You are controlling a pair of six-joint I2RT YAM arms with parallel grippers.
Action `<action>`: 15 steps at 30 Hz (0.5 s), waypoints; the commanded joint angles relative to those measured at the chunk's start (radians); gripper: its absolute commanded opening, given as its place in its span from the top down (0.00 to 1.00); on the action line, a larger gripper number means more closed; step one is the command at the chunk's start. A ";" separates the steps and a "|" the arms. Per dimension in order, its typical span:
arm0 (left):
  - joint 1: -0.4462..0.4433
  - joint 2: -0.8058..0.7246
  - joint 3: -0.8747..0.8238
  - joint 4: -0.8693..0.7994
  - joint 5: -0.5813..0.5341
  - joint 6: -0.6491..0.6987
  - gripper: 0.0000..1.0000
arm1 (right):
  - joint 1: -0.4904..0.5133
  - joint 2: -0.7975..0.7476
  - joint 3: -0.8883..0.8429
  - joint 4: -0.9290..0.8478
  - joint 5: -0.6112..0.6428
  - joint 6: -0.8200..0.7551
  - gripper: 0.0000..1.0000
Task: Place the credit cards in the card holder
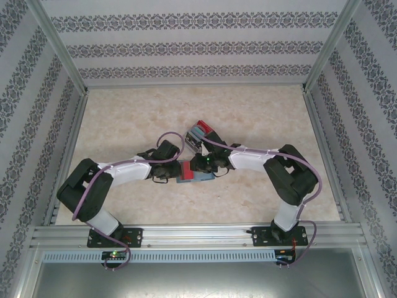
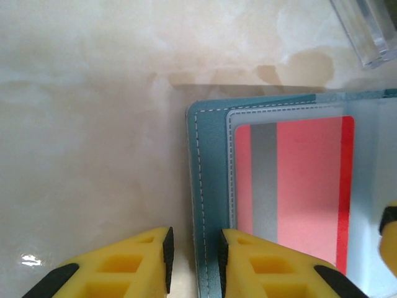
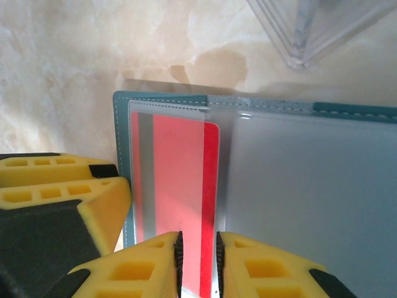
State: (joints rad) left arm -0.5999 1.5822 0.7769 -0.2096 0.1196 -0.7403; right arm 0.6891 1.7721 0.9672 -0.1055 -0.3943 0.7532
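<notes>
We see the card holder [image 1: 197, 177] lying open & flat on the table [image 1: 124, 124], approx. mid-table btwn the two arms, w/ both wrists bent in over it. The red card [image 3: 180, 180] sits in the holder's end pocket under the cloudy film, grey stripe toward the outer stitched edge. A narrow strip along its inner long side pokes out of the film, brighter red. The right end effector [image 3: 198, 245] is at that exposed strip, tips nearly together w/ a slim gap and red card showing in the gap. We can't tell whether it pinches the card or only touches it. The left end effector [image 2: 193, 239] is at the holder's outer edge, also w/ a slim gap: one tip over bare table, the other over the teal border, stitched edge running btwn them. Whether it clamps anything we can't tell. From the right wrist its fingers [image 3: 93, 205] show just beside that same edge. The holder's other face looks pale grey. A clear plastic box [image 1: 200, 133] stands just beyond the holder on the far side, w/ sth red & sth grey-blue in it, too small to say what.
</notes>
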 commanded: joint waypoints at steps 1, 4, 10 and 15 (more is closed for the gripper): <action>0.003 -0.061 0.031 -0.026 -0.006 0.012 0.71 | -0.016 -0.035 -0.012 -0.061 0.049 -0.027 0.78; 0.002 -0.113 0.046 -0.043 -0.020 0.016 0.69 | -0.023 -0.004 0.000 -0.098 0.049 -0.038 0.80; 0.002 -0.112 0.098 -0.081 0.032 0.042 0.67 | -0.022 0.034 0.008 -0.162 0.107 -0.047 0.85; -0.014 -0.129 0.045 0.120 0.195 0.031 0.66 | -0.018 -0.004 0.017 -0.186 0.144 -0.070 0.84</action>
State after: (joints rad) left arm -0.6025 1.4639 0.8413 -0.1947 0.1989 -0.7250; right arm 0.6701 1.7844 0.9733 -0.2195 -0.3126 0.7116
